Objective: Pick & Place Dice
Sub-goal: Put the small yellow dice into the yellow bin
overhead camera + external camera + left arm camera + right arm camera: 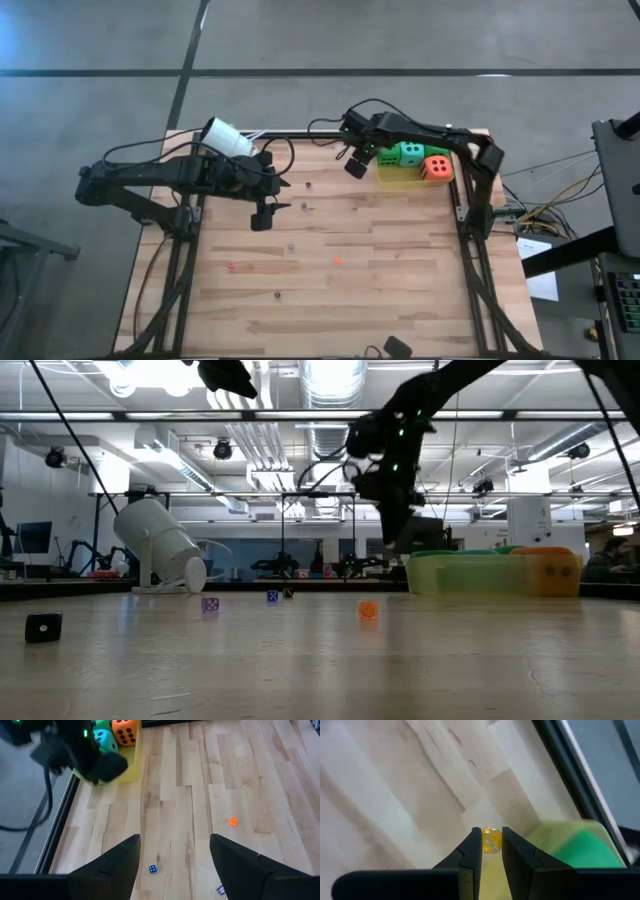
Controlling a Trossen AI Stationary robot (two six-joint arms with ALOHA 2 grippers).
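A wooden table (400,290) is seen from above with two dark robot arms reaching in. The right gripper (491,851) hovers near the table's far right corner, just beside a shallow yellow tray (392,178). Its two fingers are pressed in on a small yellow die (491,841), pinching it between their tips above the bare wood, with the tray's edge close by. Inside the tray sit large soft cubes: a green die (410,153), a teal die (106,740) and an orange die (437,168). The left gripper (175,857) hangs over the middle of the table's left half, fingers spread wide and holding nothing. Small dice lie scattered on the wood: an orange small die (233,821) and a blue small die (152,869). A white lamp stands tilted near the left arm.
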